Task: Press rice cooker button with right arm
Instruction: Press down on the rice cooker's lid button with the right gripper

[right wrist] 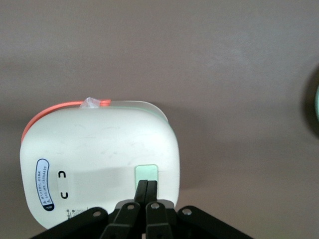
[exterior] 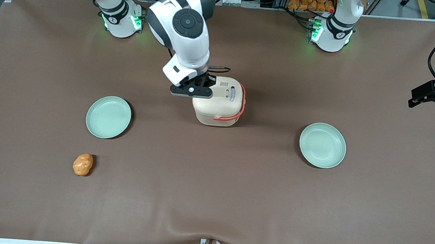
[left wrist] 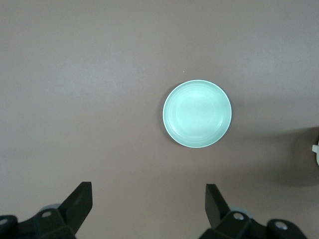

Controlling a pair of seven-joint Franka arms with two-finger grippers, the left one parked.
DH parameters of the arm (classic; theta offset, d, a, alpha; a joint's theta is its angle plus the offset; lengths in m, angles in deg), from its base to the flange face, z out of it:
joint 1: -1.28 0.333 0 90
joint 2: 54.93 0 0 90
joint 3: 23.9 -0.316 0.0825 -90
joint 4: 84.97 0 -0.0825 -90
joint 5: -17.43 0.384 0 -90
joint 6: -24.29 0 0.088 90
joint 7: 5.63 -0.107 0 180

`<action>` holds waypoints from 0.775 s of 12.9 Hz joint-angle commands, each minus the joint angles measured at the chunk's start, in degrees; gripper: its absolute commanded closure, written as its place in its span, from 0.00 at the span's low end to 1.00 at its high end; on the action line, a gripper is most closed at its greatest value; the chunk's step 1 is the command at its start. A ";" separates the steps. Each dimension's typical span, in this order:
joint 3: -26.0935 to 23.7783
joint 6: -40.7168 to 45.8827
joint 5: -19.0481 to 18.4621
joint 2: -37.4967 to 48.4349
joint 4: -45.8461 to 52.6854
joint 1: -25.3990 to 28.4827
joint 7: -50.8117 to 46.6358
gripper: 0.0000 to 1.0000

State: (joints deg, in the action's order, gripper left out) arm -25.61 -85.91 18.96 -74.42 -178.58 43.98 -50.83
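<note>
Brown bench (exterior: 211, 199); cooker (exterior: 221, 103) mid-frame, upright, handle (exterior: 242, 100) arcing rightward; claw (right wrist: 147, 191) pinched together above its green button (right wrist: 146, 172).

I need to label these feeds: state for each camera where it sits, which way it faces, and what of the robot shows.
Front view: high, looking down at the table; both arms show, gripper over the rice cooker.
Left wrist view: looks down on a green plate, own fingers showing.
Right wrist view: looks down on the cooker lid, shut fingertips at its pale green button.
Shared: front and right wrist views both show the cooker.
</note>
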 commanded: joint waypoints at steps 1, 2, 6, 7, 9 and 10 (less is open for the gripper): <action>0.74 -0.19 -0.21 -1.52 1.06 1.69 -1.56 1.00; 0.74 -0.10 -0.30 -1.87 0.97 1.69 -1.56 1.00; 0.74 -1.32 -0.21 -2.14 -0.95 1.60 -2.17 1.00; 0.74 -1.68 -0.21 -2.14 -1.22 1.60 -4.09 1.00; 0.74 -1.94 -0.30 -2.57 -1.40 1.69 -4.64 1.00; 0.74 -1.94 -0.30 -2.66 -1.40 1.69 -4.64 1.00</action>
State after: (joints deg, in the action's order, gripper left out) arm -25.34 -87.26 18.92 -76.77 -179.79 45.00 -54.10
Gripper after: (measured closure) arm 0.991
